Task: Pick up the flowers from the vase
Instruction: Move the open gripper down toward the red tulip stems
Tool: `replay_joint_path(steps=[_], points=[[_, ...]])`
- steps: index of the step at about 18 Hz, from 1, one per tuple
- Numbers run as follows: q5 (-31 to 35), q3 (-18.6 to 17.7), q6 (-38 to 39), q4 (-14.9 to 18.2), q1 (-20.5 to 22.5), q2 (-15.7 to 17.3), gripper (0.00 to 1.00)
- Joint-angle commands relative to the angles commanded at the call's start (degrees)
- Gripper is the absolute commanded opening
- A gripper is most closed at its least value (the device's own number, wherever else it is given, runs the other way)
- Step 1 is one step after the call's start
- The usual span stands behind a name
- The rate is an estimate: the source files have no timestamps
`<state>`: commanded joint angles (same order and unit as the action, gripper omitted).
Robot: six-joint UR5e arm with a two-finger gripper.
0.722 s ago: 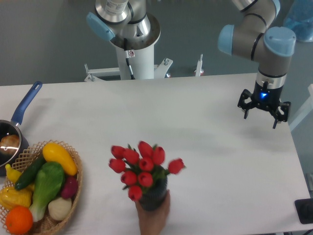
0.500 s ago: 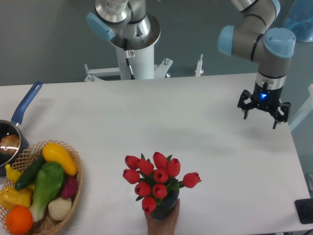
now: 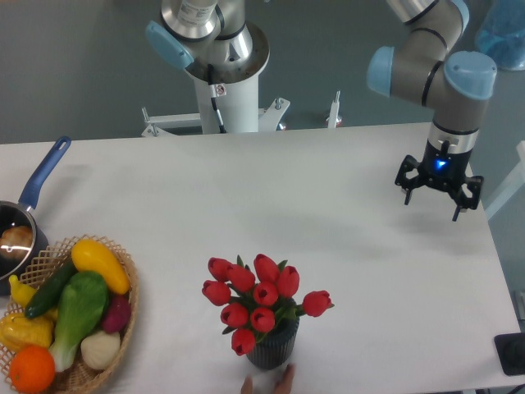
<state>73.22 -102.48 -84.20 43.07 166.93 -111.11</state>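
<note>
Since nothing is gripped yet, the pick looks not started; all of it is left: travel, descend, close, lift.

Far left: blue-handled saucepan (image 3: 18, 220) at the table edge, and touching it a wicker basket (image 3: 125, 312) full of toy vegetables (image 3: 75, 308) and fruit. Not task items, well apart from the vase.

Centre bottom: the flowers (image 3: 257, 301), red tulips with green leaves, sit upright in the vase (image 3: 271, 351), heads spreading wider than its mouth, one bloom sticking out to the right. Vase is dark and ribbed, and stands on the white table (image 3: 328, 189) near the front edge. Stems are hidden under the blooms from this view. Just below the vase, fingertips of a person's hand (image 3: 267, 385) show at the frame bottom, close to the base; can't tell if they touch it.

Right: gripper (image 3: 431, 194) hangs above the table's far right side, pointing down, with a blue light on the wrist. Jaws are spread apart with nothing between them.

Relation: flowers lie well apart from the jaws, down and to the left in the view, roughly diagonal across the table. No contact with the bunch or the vase. Judgement: the hand near the vase is a risk if the arm comes in now, and the grip probably has to take the bunch around the stems or the cluster without dragging the vase up.
</note>
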Motion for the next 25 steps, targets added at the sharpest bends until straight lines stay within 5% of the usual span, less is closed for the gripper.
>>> replay_joint_path(steps=[5, 10, 15, 25], points=[[-2.27, -0.09, 3.16, 0.09, -5.12, 2.91, 1.0], [-21.58, -4.04, 3.16, 0.09, -5.12, 5.64, 1.0], [-31.28, -3.96, 3.08, 0.0, -6.17, 5.2, 1.0], [-40.33, 4.3, 8.96, 0.0, -12.15, -2.79, 1.0]])
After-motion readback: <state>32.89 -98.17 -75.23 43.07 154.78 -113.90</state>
